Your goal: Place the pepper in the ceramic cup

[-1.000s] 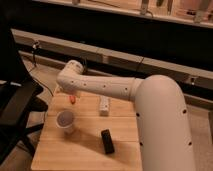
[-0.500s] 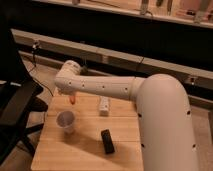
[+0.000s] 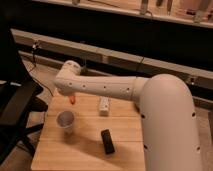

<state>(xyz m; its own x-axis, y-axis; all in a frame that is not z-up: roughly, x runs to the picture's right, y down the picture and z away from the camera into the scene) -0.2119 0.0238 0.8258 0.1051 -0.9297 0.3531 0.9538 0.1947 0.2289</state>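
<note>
One desk (image 3: 122, 150), pale wood, carries the items listed below.

One robot arm (image 3: 110, 89), white, reaches from the bulky body at the right across the back of the desk toward its left rear corner.

One gripper (image 3: 70, 96), at the arm's far end, over the left rear part of the desk. It is largely hidden behind the wrist, and mostly closed; whether it grips anything cannot be told.

One pepper (image 3: 73, 99), small and orange-red, shows directly beneath the gripper. It lies farther back than the ceramic cup, apart from it and not inside it.

One ceramic cup (image 3: 65, 120), white and round, upright on the left half of the desk, its mouth facing up.

One white block (image 3: 104, 105), near the desk's back edge, right of the pepper.

One black block (image 3: 107, 141), lying flat toward the front middle, right of the cup.

One black chair (image 3: 15, 107), left of the desk.
</note>
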